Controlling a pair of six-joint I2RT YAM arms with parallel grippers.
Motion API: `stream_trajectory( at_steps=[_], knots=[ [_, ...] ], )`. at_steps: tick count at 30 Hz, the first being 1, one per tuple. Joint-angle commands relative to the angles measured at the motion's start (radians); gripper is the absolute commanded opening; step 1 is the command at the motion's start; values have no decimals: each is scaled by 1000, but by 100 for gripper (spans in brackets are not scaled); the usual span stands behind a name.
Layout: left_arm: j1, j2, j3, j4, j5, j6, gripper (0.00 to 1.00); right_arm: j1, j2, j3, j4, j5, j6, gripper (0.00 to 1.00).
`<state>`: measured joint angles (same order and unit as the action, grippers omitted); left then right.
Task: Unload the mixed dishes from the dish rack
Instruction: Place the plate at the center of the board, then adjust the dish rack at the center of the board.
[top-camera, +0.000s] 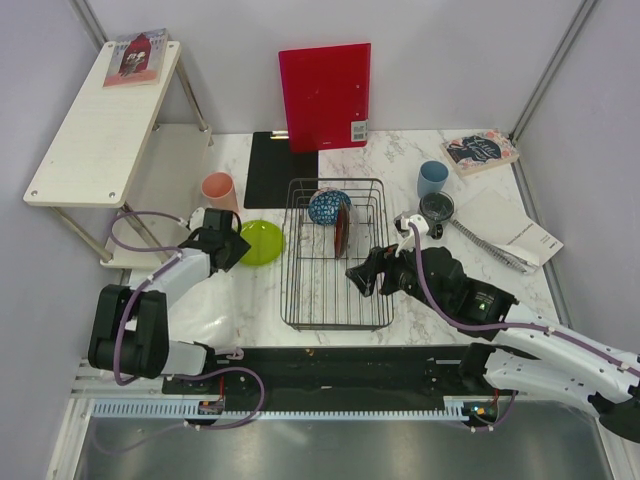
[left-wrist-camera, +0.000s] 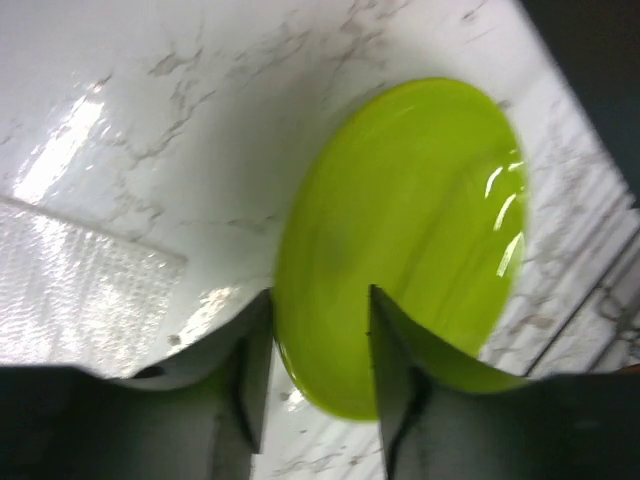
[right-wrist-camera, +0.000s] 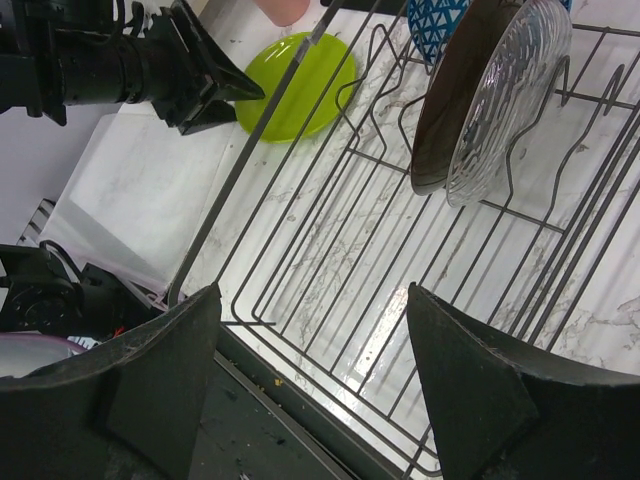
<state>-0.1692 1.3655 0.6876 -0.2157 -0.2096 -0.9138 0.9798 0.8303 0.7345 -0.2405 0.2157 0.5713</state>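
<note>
From above, the lime-green dish (top-camera: 262, 242) lies on the table (top-camera: 255, 285) just left of the dish rack (top-camera: 284, 270), with the left gripper (top-camera: 228, 246) at its edge. If that arm pulls away crooked, a finger could catch the rim and drag or flip the dish.

Close up from the left wrist, its fingers (left-wrist-camera: 245, 400) stand a little apart, one on each side of the near rim, not squeezing it.

Seen from the right wrist, the right gripper (right-wrist-camera: 312, 295) is spread wide over the rack and holds nothing. The dark red plate (right-wrist-camera: 440, 120) and clear glass plate (right-wrist-camera: 510, 100) lean together, so grabbing one could knock the other.
</note>
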Motion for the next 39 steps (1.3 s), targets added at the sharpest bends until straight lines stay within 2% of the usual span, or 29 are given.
stream_trajectory(
  at_steps=[1,2,4,9,10,17,22,27,32,36,39],
  knots=[
    [8,17,-5,-108,12,0,60,5,-10,-1,29,10,-10,82],
    [8,11,-7,-125,10,1,69,3,-8,-1,29,13,-10,82],
    [10,-9,-8,-142,6,6,79,5,-5,2,29,13,-13,82],
    [8,-84,-16,-194,13,13,89,3,12,16,27,17,-24,82],
    [8,-118,-14,-201,16,16,97,3,15,22,27,20,-27,82],
    [7,-296,42,-257,91,36,99,3,50,74,-19,105,-54,82],
    [-7,-342,90,-264,183,59,99,-3,120,141,-94,223,-83,82],
    [-134,-350,125,-240,147,107,99,-93,283,236,-264,459,-117,81],
    [-259,-296,147,-221,56,138,99,-239,365,183,-232,389,-113,78],
    [-366,-243,165,-211,-25,142,99,-271,423,167,-197,346,-91,76],
    [-389,-198,176,-203,-43,141,99,-276,461,158,-155,301,-83,75]
  ],
)
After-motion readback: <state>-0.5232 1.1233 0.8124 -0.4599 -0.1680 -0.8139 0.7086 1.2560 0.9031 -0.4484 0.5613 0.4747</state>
